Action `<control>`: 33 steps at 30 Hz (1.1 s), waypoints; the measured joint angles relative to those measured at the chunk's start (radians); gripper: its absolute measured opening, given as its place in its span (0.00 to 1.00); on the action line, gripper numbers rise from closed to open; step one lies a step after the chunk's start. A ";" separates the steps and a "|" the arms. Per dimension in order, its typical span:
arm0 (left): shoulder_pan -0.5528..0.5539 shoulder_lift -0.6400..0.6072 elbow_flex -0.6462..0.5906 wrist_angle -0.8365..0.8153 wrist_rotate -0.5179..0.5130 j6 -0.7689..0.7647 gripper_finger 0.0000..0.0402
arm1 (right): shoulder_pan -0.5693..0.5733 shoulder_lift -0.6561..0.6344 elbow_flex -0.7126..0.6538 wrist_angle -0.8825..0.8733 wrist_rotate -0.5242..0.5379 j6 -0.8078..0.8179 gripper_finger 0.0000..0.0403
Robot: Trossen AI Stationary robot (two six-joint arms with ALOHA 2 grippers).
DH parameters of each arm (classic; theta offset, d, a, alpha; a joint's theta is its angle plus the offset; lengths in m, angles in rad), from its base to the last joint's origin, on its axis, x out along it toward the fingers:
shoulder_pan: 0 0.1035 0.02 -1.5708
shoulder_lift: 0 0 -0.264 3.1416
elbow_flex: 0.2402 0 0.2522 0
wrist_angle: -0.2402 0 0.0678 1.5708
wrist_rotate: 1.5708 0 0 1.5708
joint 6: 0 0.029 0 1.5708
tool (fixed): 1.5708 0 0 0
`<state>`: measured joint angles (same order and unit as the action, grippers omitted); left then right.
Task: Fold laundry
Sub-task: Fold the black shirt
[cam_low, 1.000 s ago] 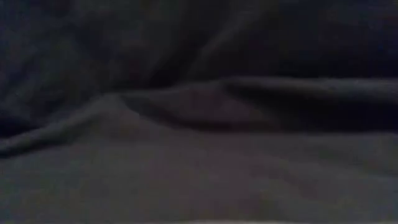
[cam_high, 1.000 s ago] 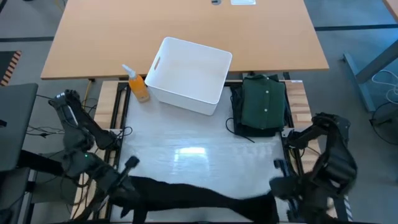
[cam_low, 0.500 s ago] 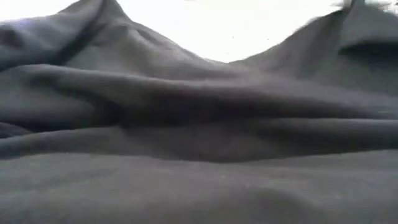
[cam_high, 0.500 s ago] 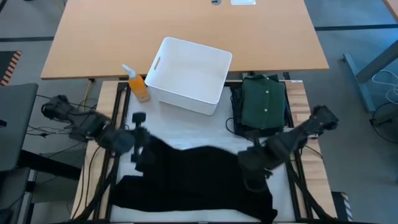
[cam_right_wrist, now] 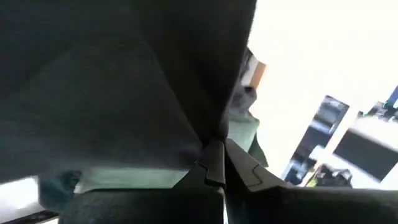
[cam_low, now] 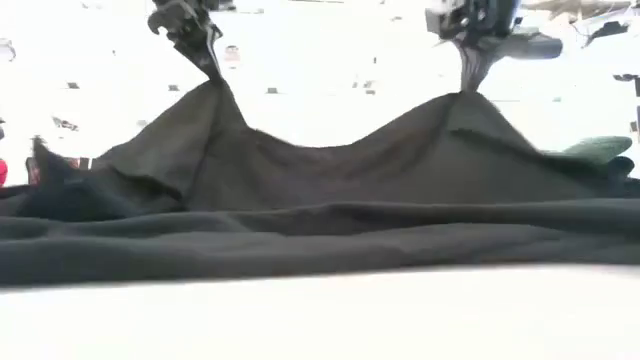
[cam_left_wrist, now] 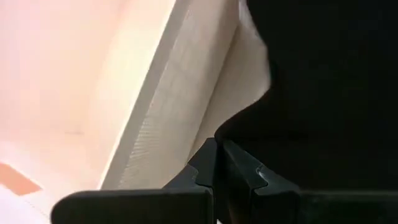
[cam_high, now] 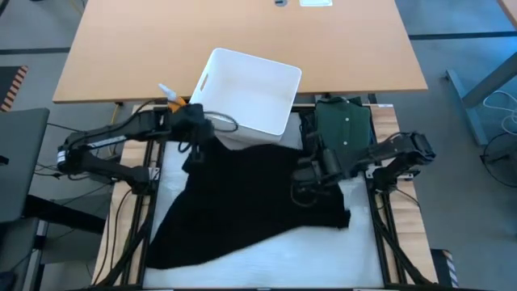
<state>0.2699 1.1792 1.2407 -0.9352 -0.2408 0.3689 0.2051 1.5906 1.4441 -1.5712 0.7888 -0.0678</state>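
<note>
Black cloth point(cam_high: 242, 202) is pinched tight by both grippers. The left gripper point(cam_high: 194, 133) holds one corner up, just beside the white bin point(cam_high: 246, 97). The right gripper point(cam_high: 311, 166) holds another corner up near the green shirt point(cam_high: 346, 129). Between them the cloth sags, and the rest lies spread on the white table point(cam_high: 323, 255).
</note>
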 joint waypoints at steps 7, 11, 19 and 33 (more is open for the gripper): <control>0.009 0.067 0.000 -0.070 0.360 -0.018 0.00 | 0.041 -0.004 0.000 0.000 -0.330 0.064 0.03; -0.097 0.082 0.000 -0.144 0.590 -0.100 0.00 | 0.154 -0.002 0.000 0.006 -0.510 0.088 0.03; -0.523 0.082 0.000 -0.097 0.654 -0.438 0.00 | 0.440 -0.003 0.001 0.026 -0.730 0.486 0.03; -1.047 0.084 0.239 0.244 0.283 -0.453 0.00 | 0.810 -0.003 0.347 0.196 -0.482 0.791 0.03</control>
<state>-0.7775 1.2629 1.4801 -0.6912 0.0424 -0.0843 1.0155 1.5874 1.7908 -1.3755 0.3068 0.7231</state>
